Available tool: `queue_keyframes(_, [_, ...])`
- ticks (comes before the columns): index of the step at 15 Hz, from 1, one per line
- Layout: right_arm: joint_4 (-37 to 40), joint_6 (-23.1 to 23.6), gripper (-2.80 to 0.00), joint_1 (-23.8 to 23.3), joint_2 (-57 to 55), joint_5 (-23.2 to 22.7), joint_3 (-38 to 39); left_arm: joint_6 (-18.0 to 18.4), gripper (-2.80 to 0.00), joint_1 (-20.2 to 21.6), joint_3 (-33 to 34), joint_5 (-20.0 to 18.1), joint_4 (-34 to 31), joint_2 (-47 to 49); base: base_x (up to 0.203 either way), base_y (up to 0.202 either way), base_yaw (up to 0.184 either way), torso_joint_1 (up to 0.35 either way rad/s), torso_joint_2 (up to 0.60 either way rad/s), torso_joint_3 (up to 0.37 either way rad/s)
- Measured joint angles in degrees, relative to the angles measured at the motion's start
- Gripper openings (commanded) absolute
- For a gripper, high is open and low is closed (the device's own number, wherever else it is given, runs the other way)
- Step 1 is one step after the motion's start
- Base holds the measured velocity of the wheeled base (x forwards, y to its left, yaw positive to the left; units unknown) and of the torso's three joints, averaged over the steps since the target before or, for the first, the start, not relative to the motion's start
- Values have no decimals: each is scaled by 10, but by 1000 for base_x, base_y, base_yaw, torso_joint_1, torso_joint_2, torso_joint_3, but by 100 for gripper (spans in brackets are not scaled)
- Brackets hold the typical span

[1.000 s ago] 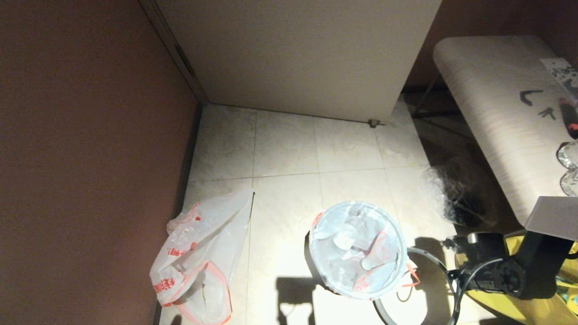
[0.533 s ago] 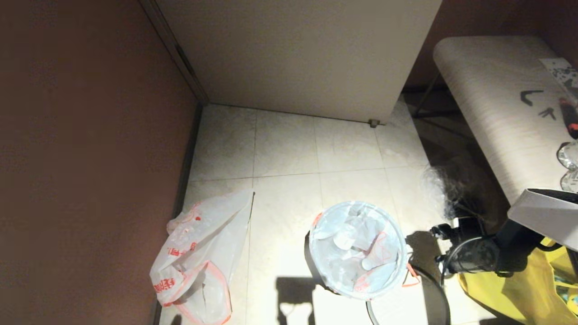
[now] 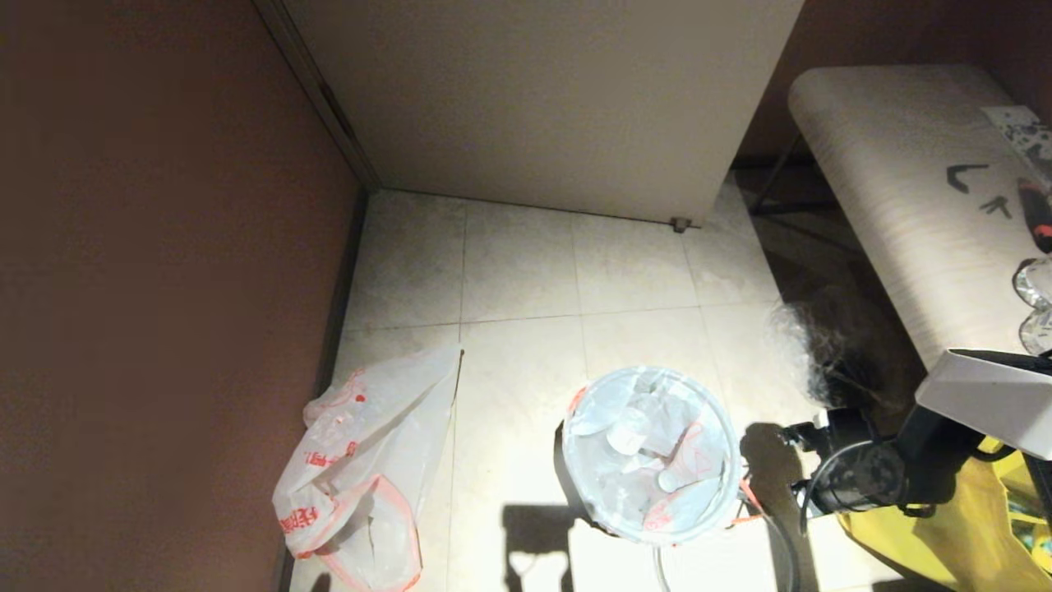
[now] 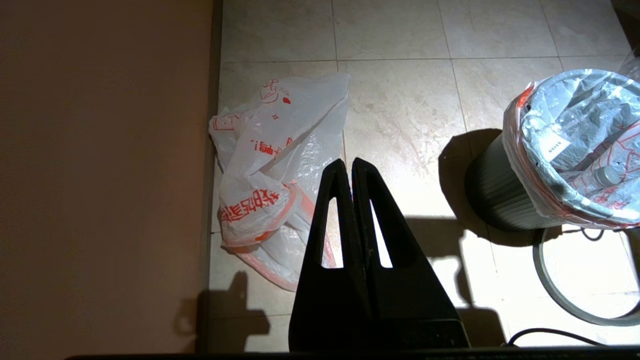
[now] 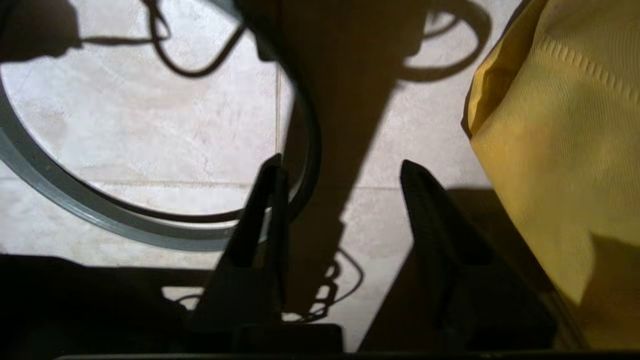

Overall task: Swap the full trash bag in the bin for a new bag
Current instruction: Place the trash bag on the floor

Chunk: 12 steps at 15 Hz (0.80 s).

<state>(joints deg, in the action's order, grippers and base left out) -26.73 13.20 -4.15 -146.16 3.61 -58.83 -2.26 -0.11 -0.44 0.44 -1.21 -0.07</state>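
The bin [image 3: 575,481], a small round black wastebasket, stands on the tiled floor [image 3: 526,263] in the lower middle of the head view. The full trash bag [image 3: 653,452] lines it, its translucent white plastic with red-orange edging folded over the bin's mouth and clear bottles showing inside; in the left wrist view the same bag [image 4: 575,150] sits in the bin [image 4: 492,192].

The new bag [image 3: 362,473] lies limp and crumpled on the floor against the dark wall [image 3: 164,288] on the robot's left, well apart from the bin.

The grey rim ring [image 5: 75,207] lies loose on the floor just beside the bin, on its right-hand side.

The left gripper [image 4: 352,167] hangs above the floor between the new bag [image 4: 272,200] and the bin, its fingers pressed together and holding nothing.

The right gripper [image 5: 340,172] is low over the floor beside the bin, its fingers spread, one fingertip over the edge of the ring, the gap between them empty. A big yellow bag [image 5: 560,150] lies just beside it. A pale surface [image 3: 904,205] stands at the right.
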Motion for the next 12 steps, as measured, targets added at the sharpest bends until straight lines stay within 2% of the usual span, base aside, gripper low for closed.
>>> queue_keyframes(1, [-1, -11, -280, 4, 14, 8, 19, 0, -280, 0, 0, 0, 0, 0, 0, 0, 0, 0, 0, 0])
queue_keyframes(6, [-44, -63, -280, 34, 108, 27, 126, 0, -280, 0, 0, 0, 0, 0, 0, 0, 0, 0, 0, 0])
queue_keyframes(12, [-48, -140, -280, 93, 278, 29, 253, 0, -280, 0, 0, 0, 0, 0, 0, 0, 0, 0, 0, 0])
